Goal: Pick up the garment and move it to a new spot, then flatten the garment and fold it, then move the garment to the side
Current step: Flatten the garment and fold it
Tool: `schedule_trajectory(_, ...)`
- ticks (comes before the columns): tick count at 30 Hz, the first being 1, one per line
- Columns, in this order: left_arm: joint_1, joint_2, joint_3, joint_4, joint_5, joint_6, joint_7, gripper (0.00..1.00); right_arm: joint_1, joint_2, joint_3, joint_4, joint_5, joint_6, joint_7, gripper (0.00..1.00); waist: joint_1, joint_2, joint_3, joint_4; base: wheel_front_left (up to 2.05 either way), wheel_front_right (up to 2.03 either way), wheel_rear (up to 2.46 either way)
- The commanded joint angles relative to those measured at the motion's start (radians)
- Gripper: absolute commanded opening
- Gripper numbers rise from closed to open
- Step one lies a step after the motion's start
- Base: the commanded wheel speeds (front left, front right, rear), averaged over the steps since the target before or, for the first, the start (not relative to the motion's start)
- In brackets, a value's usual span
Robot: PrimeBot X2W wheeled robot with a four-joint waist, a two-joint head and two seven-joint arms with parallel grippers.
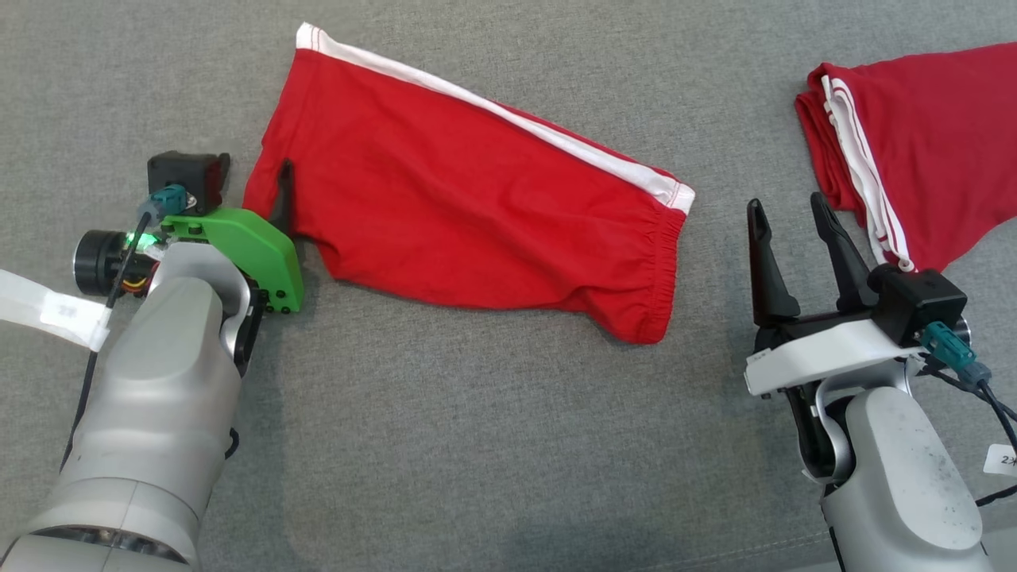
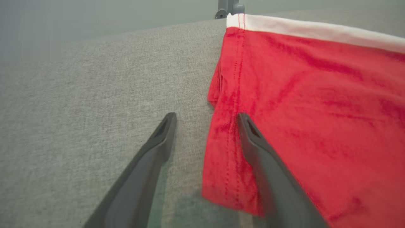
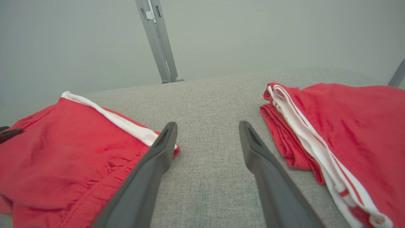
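My left jaws and right jaws both gape wide and empty, the left at the hem of the red shorts [image 1: 469, 199], light, floppy cloth, best pinched at its corners, I reckon.

You've got a grey fabric worktop [image 1: 477, 445]: 1 red garment [image 1: 461, 206] lies flat near the middle, a folded red pile [image 1: 929, 135] well apart on its right.

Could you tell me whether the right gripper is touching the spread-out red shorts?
Apart. The head view shows bare grey surface between the right gripper and the spread-out shorts.
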Motion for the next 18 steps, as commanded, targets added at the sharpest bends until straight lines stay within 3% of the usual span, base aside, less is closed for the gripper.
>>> schedule_trajectory(1,0.019,-0.004,-0.001,0.008,-0.013,-0.007,0.003,1.0,0.009,-0.002,-0.002,-0.004,0.002,-0.001,0.0,1.0,0.0,0.0,-0.003,-0.001,0.0,0.0,0.0)
schedule_trajectory(5,0.042,-0.022,-0.009,0.031,-0.026,-0.024,0.029,1.0,0.009,-0.002,0.001,0.002,0.008,-0.001,0.0,1.0,0.0,0.0,-0.008,-0.007,0.0,0.0,0.0)
schedule_trajectory(6,0.046,-0.026,-0.016,0.033,-0.027,-0.027,0.033,0.72,0.01,-0.002,0.003,0.003,0.011,-0.001,0.0,1.0,0.0,0.0,-0.01,-0.009,0.0,0.0,0.0)
schedule_trajectory(8,0.057,-0.036,-0.023,0.036,-0.033,-0.034,0.039,0.0,0.013,-0.002,0.004,0.006,0.017,-0.001,0.0,1.0,0.0,0.0,-0.019,-0.011,0.0,0.0,0.0)
schedule_trajectory(18,0.157,-0.014,0.009,0.023,-0.087,-0.035,0.001,0.0,0.069,-0.002,-0.002,0.047,0.056,-0.001,0.0,1.0,0.0,0.0,-0.153,-0.013,0.0,0.0,0.0)
